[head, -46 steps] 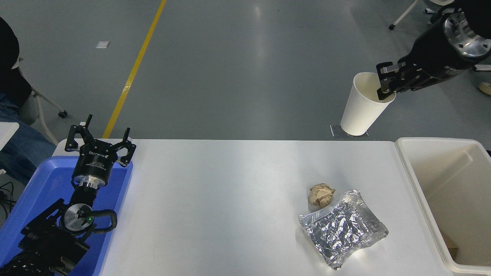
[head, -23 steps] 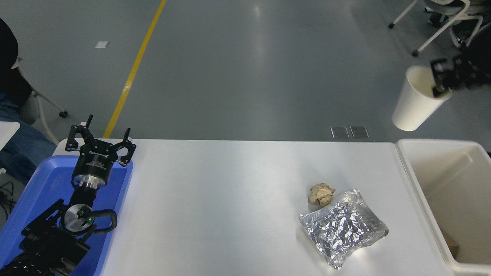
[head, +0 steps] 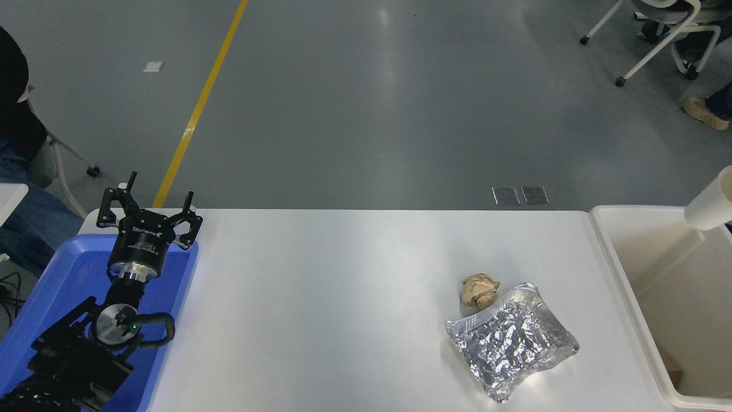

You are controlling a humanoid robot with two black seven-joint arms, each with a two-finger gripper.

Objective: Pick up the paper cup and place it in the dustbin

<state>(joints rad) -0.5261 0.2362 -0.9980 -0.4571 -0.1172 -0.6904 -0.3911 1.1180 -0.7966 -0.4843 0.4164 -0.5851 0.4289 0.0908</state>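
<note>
Across the lower frame lies the white table [head: 343,297]. At the right edge stands the dustbin [head: 620,269], cut off by the frame. At lower left, the blue tray [head: 51,286] lies under the parked left gripper [head: 150,213], fingers apart, holding nothing. The foil pouch [head: 510,341] and brown paper ball [head: 479,290] lie at lower right. The paper cup [head: 711,205] hangs at the right edge above the dustbin's far corner, tilted, base toward lower left, rim cropped. The right gripper is out of frame, so its grasp cannot be judged; release presumably needs the cup over the opening.
</note>
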